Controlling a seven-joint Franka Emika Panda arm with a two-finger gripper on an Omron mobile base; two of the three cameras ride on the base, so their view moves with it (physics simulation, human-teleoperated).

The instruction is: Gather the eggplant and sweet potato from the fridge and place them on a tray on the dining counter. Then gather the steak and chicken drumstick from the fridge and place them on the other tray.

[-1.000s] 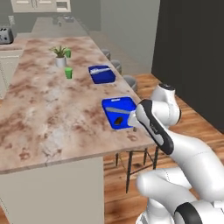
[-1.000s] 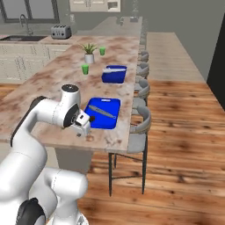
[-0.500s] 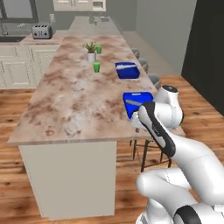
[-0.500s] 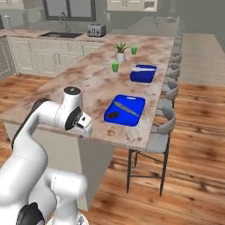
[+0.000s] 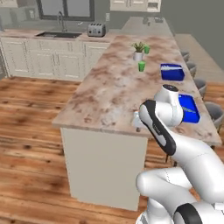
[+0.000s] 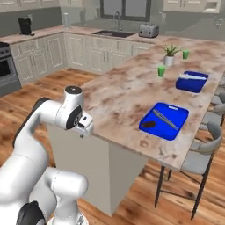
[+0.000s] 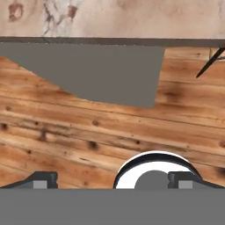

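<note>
**Inspector:** Start at the gripper [image 7: 112, 181]. State?

**Assistant:** Jaws spread wide, nothing between them. In the hand view the tips point down at the wood floor [image 7: 79, 127], with the edge of the dining counter [image 6: 132, 99] along the top. From the right base view the hand hangs just off the counter's near corner, over the floor.

**Inspector:** And the counter itself?

**Assistant:** Two blue trays along its right edge. The near tray [image 6: 176, 127] carries a dark oval lump [image 6: 149, 124] — possibly the eggplant, too small to confirm — and a long silvery piece [image 6: 165, 118] lying diagonally. The far tray [image 6: 191, 83] holds something pale that I cannot identify. Beyond them stand a potted plant [image 6: 169, 56] and two green cups [image 6: 161, 71].

**Inspector:** Step in hand?

**Assistant:** I judge it a transit — hand empty, away from the trays, so a trip for the next item. That calls for driving to the fridge and reaching in with the jaws apart.

**Inspector:** Gaps in the record?

**Assistant:** I could locate no fridge, sweet potato, steak or drumstick. In the left base view the arm covers part of the near tray.
</note>
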